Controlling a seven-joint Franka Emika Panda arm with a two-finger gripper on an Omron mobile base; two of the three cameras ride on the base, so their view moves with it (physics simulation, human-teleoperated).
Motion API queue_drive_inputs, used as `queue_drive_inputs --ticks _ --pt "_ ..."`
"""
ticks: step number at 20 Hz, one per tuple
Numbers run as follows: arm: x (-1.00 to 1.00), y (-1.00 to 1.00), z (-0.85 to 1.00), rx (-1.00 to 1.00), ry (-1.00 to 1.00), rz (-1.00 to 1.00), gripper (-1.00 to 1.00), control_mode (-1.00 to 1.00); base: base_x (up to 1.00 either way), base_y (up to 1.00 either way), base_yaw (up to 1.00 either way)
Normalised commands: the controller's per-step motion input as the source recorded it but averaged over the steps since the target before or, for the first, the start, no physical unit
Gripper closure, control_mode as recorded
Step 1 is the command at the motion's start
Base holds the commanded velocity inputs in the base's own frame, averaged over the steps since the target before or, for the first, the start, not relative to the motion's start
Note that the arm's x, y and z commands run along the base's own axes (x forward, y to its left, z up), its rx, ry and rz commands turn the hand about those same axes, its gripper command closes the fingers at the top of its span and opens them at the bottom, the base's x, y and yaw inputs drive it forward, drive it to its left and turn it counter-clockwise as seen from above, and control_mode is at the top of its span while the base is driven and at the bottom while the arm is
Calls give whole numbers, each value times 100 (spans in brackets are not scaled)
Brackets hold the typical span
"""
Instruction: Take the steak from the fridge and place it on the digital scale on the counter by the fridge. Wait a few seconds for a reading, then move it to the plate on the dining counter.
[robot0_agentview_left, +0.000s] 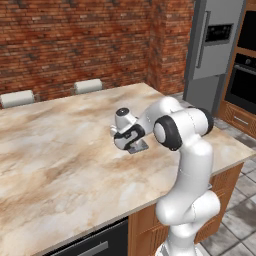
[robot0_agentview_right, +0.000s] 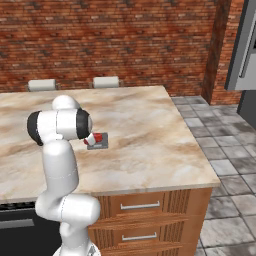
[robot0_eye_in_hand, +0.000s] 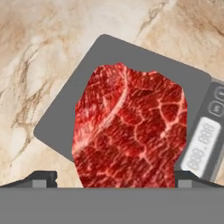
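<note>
on the digital scale (robot0_eye_in_hand: 87, 87), flat across the dark pad, lies the steak (robot0_eye_in_hand: 131, 131) — marbled red, irregular oval, covering most of the pad and reaching toward the strip with the display and buttons. sits, scale and all, on the veined marble counter (robot0_agentview_right: 150, 130), well in from the wooden drawers, with the grey fridge (robot0_agentview_left: 212, 45) off beyond the far corner. directly above hangs the gripper (robot0_eye_in_hand: 112, 177), fingertips (robot0_eye_in_hand: 43, 178) spread wide to either side of the meat and pinching nothing. reads as the weighing step, with the carry to the plate not yet done. likely soft and limp — apt to sag or fold if lifted by one end — and probably slick on the surface, light enough to shift under a careless touch. best taken across the narrow middle, low at the edges, squarely, with a firm but not crushing squeeze. worth avoiding any scrape on the pad, which could drag the scale along the marble.
</note>
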Motion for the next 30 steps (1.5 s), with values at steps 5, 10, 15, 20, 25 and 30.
queue_drive_inputs --ticks 5,10,15,20,25,30 --pt "20 0 -21 0 10 0 -100 -100 0 0 0" --pt "21 0 -15 0 7 0 -100 -100 0 0 0" --pt "13 0 -28 0 10 0 -100 -100 0 0 0" --pt "0 -1 -33 0 13 -3 100 -100 0 0 0" --pt "-27 -20 -6 0 2 -4 100 -100 0 0 0" --pt "-58 -20 30 0 -6 -2 100 -100 0 0 0"
